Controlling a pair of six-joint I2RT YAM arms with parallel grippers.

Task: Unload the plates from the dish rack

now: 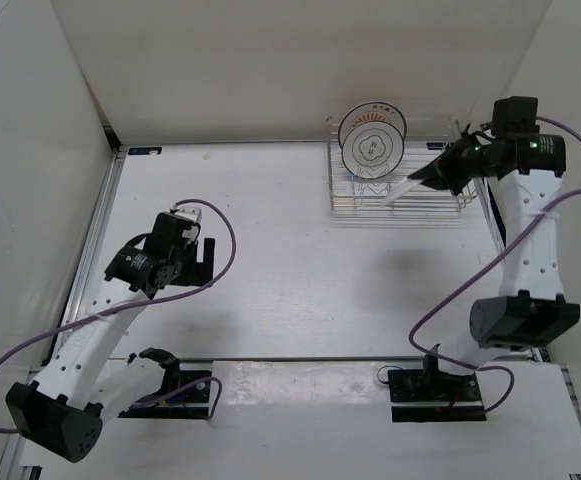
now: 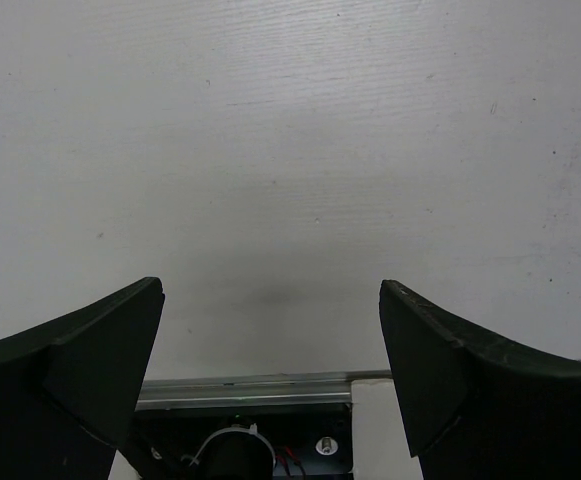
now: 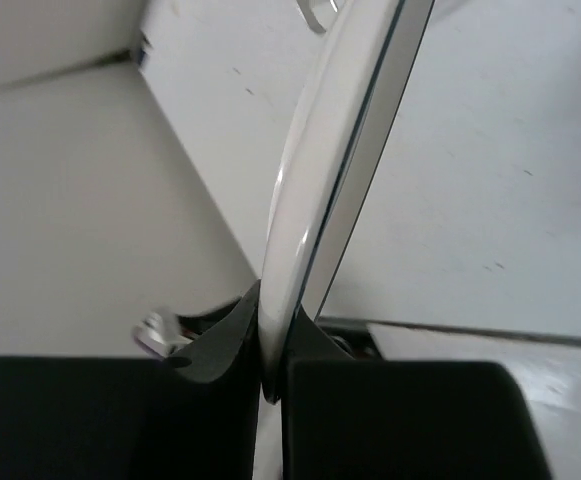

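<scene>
Clamping a plate [image 1: 410, 190] edge-on, rim aimed left over dish rack [image 1: 370, 206], right jaws; left jaws apart.

A robotics lab cell is shown. The white table [image 1: 290, 260] is enclosed by plain white walls [image 1: 30, 150]; purple-cabled arms [image 1: 530, 240] are bolted at its near edge.

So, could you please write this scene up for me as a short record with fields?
rack: wire rack at the far right of the table
in rack: two white plates with dark rings, standing upright
lifted: third plate, tilted over the rack
right side: right gripper shut on the third plate's rim
left side: left gripper open, holding nothing, over bare table
</scene>
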